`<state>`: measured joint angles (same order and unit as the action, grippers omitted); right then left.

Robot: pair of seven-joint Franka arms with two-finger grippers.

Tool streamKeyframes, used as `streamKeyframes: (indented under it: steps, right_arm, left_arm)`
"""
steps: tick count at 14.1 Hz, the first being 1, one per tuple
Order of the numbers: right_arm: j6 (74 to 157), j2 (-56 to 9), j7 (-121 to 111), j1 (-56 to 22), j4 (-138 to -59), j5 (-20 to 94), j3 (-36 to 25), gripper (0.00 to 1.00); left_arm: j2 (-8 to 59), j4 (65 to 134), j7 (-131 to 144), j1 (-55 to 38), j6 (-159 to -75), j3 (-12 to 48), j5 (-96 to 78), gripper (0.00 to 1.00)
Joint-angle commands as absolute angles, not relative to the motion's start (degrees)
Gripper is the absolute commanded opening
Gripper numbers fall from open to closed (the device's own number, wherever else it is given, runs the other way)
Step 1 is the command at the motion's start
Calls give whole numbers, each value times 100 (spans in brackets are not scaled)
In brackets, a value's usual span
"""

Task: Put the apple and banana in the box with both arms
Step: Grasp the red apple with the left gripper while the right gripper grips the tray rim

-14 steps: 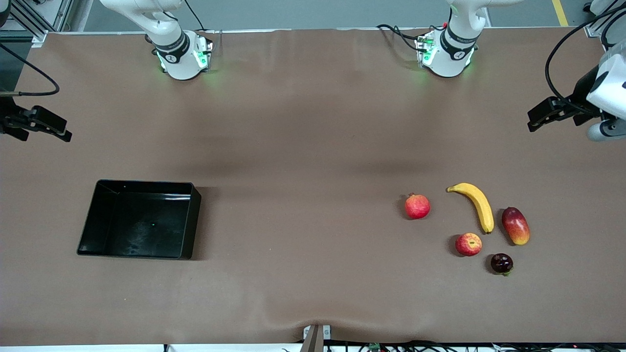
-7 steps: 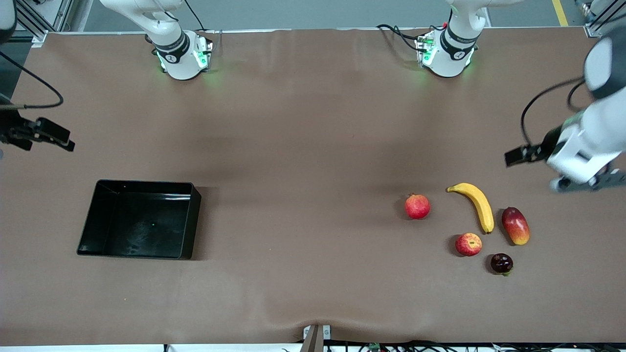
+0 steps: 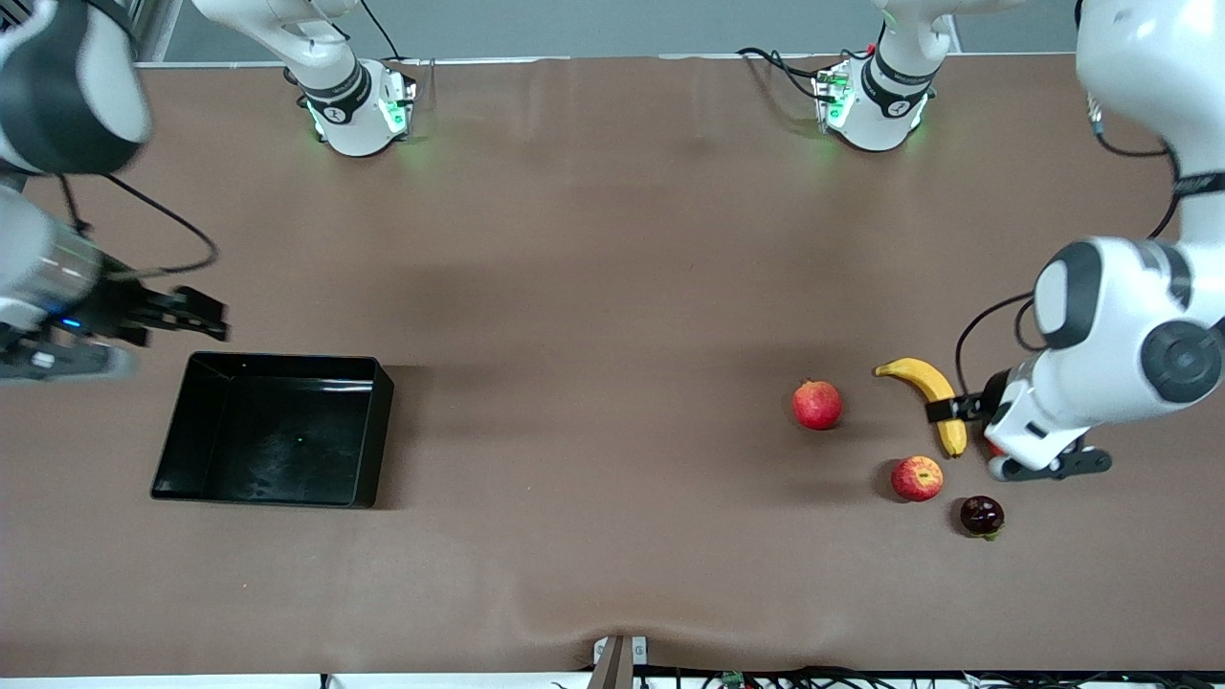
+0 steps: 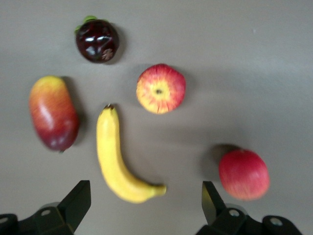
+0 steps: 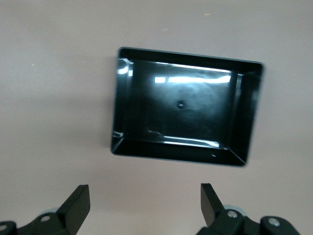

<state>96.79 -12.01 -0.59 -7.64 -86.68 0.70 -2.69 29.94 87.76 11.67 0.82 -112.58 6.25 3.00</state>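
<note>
Brown tabletop, nothing packed so far as I can see. I've got the left gripper [image 4: 142, 208] hanging over the fruit cluster, jaws wide and empty. From the apple [image 3: 917, 477], the banana [image 3: 933, 397] sits at about 12 o'clock, both toward the left arm's end of the table. My right gripper [image 5: 142, 208] is over the table by the box [image 3: 368, 435], also wide open, holding nothing. That box is empty, toward the right arm's end. So both fruits still need picking and dropping in, I reckon.
</note>
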Motion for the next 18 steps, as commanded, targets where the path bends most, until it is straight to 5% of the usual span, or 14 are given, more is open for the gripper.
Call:
streamKeyframes:
  steps: [1,8,18]
  right_arm:
    - [10044,-1730,9,-1098,-8473,-70,-308,100]
    - [10248,-2293,-61,-749,-8543,18,-334,100]
    - [11548,-3013,-509,763,-9017,-53,-334,100]
  left_arm:
    - [3356,8648,1257,175,-11880,501,299,100]
    - [4165,8578,1485,114,-13217,501,290,100]
    - [4474,8411,1555,97,-13465,571,202,100]
